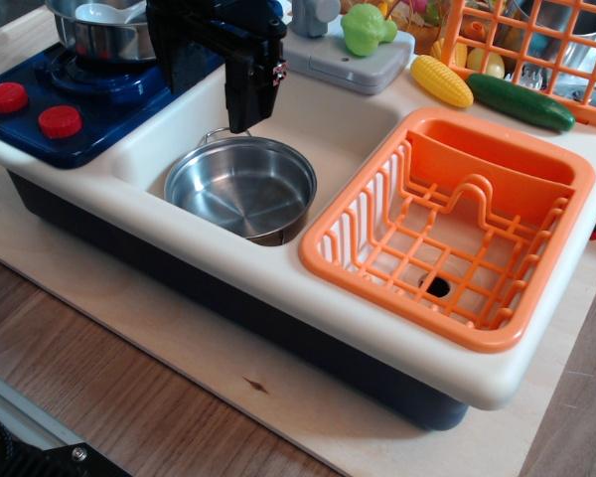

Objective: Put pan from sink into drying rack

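Observation:
The shiny steel pan (240, 187) sits upright in the left part of the cream-white sink (348, 139), with one wire loop handle showing at its far rim. My black gripper (242, 127) hangs straight down over the pan's far rim, close to that handle and apparently just above it. Its fingers read as one dark block, so I cannot tell whether they are open or shut. The bright orange drying rack (358, 266) fills the right part of the sink, right of the pan. It holds nothing, and a dark drain hole shows through its grid.
A deeper steel pot with a white spoon (104, 35) stands on the blue stove (79, 109) at the back left. A grey faucet base (348, 62), green toy (366, 30), corn (441, 79), cucumber (520, 101) and orange wire basket (536, 40) line the back.

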`<state>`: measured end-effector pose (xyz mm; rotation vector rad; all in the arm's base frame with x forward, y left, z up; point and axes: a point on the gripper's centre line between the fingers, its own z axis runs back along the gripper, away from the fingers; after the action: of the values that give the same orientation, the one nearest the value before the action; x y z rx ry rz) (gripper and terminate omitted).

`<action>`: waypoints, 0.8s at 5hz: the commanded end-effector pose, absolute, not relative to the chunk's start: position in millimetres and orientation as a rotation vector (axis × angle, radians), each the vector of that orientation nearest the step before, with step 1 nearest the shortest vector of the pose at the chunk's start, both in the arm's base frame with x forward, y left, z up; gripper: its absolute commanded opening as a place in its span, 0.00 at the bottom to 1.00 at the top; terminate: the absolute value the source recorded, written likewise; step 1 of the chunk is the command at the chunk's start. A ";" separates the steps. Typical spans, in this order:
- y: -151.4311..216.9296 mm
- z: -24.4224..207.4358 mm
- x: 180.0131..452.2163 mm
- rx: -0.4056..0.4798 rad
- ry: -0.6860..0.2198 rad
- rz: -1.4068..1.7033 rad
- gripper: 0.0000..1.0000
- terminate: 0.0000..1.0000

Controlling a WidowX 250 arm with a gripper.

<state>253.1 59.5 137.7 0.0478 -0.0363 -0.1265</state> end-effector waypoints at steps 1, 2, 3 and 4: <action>59.5 137.7 253.1 0.048 -0.036 -0.127 1.00 0.00; 47.9 138.0 263.6 0.156 -0.107 -0.373 1.00 0.00; 38.2 134.4 273.1 0.167 -0.158 -0.620 1.00 0.00; 32.7 131.5 282.8 0.162 -0.214 -0.827 1.00 0.00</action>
<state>283.8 29.3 120.1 0.1268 -0.2056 -0.9147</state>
